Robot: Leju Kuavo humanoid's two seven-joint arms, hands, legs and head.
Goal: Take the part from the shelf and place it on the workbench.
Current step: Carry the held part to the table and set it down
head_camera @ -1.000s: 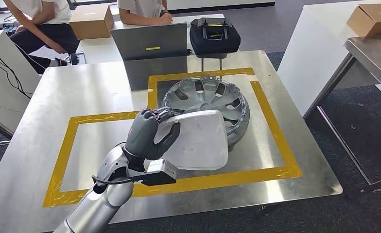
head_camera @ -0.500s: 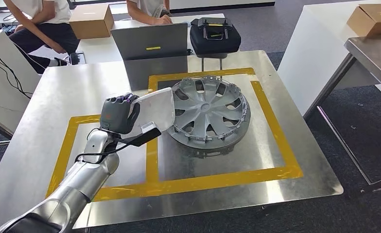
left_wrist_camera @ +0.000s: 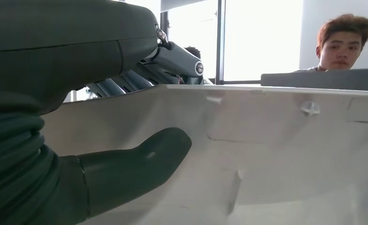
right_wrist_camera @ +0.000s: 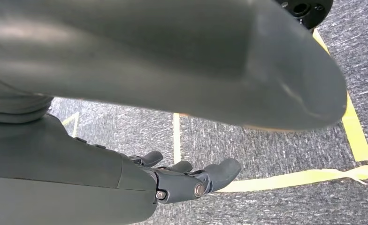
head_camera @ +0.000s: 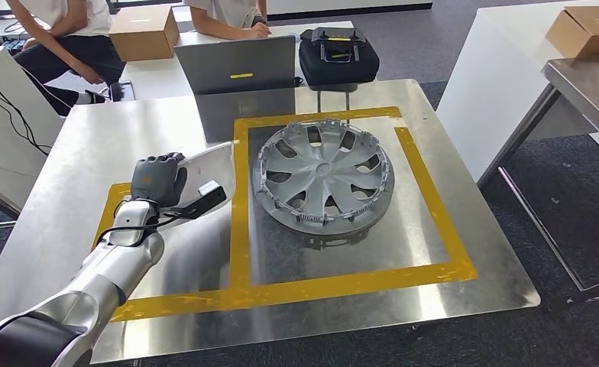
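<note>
From the head view I saw my left hand [head_camera: 157,180] holding the white plastic panel [head_camera: 208,170] above the steel surface [head_camera: 128,130], over the left yellow-taped box, just beside the silver wheel cover [head_camera: 323,180]. At the left wrist, the thumb [left_wrist_camera: 140,164] pressed the panel's inner face and the fingers [left_wrist_camera: 172,58] hooked over its edge. At the right wrist, my right hand [right_wrist_camera: 187,180] hung over carpet, fingers loosely spread, holding nothing.

Robotics lab: taped steel workbench [head_camera: 128,130], laptop [head_camera: 235,65], cardboard boxes [head_camera: 144,34], seated people [head_camera: 59,38].
</note>
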